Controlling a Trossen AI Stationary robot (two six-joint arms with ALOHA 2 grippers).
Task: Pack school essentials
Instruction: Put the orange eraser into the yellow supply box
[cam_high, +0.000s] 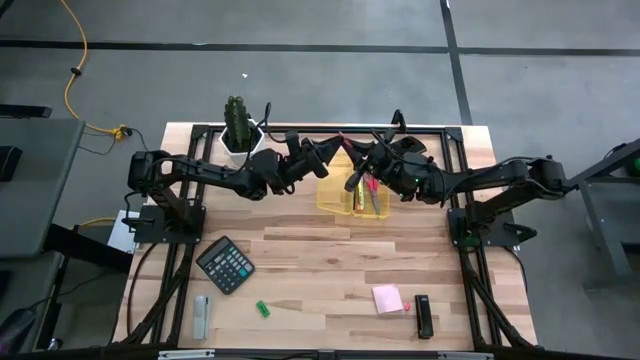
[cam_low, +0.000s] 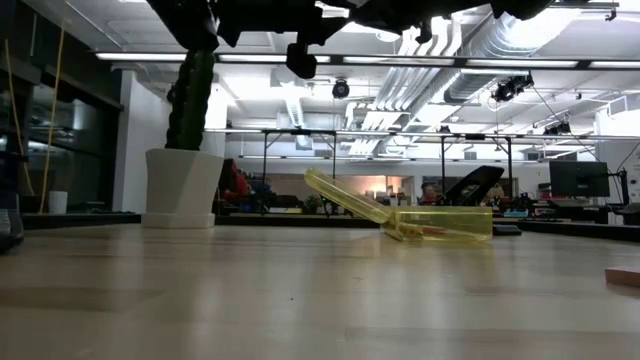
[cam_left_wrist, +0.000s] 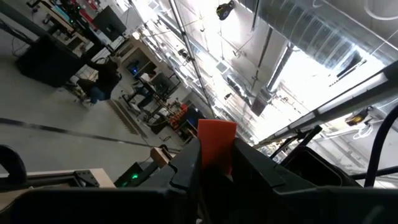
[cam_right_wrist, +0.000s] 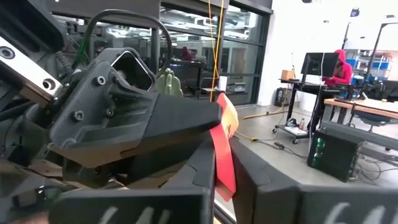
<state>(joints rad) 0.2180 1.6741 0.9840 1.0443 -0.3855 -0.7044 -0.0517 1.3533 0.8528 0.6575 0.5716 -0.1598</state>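
A flat orange-red piece (cam_left_wrist: 216, 144) is held high above the table, and both grippers meet at it. It also shows in the right wrist view (cam_right_wrist: 222, 155). My left gripper (cam_high: 333, 160) and my right gripper (cam_high: 358, 172) hover over the far middle, above an open see-through yellow case (cam_high: 352, 194). The case lies on the table with a yellow pencil and red-handled scissors (cam_high: 371, 186) inside. A green piece (cam_high: 262, 309) and a pink sticky-note pad (cam_high: 388, 299) lie near the front edge. My left gripper pinches the orange-red piece between its two fingers (cam_left_wrist: 186, 163). The piece's free end (cam_left_wrist: 216, 127) sticks out past the fingertips, clear of the table. My right gripper has the same piece between its two fingers (cam_right_wrist: 202, 171), by its flat faces (cam_right_wrist: 225, 171). The piece stands up out of the fingers, and the left gripper's finger (cam_right_wrist: 186, 118) reaches its upper end.
A cactus in a white pot (cam_high: 240, 132) stands at the far left of the case. A dark calculator (cam_high: 225, 264) and a grey metal bar (cam_high: 201, 315) lie at the front left. A small dark object (cam_high: 424, 316) lies at the front right. The case's lid (cam_low: 345, 197) tilts open.
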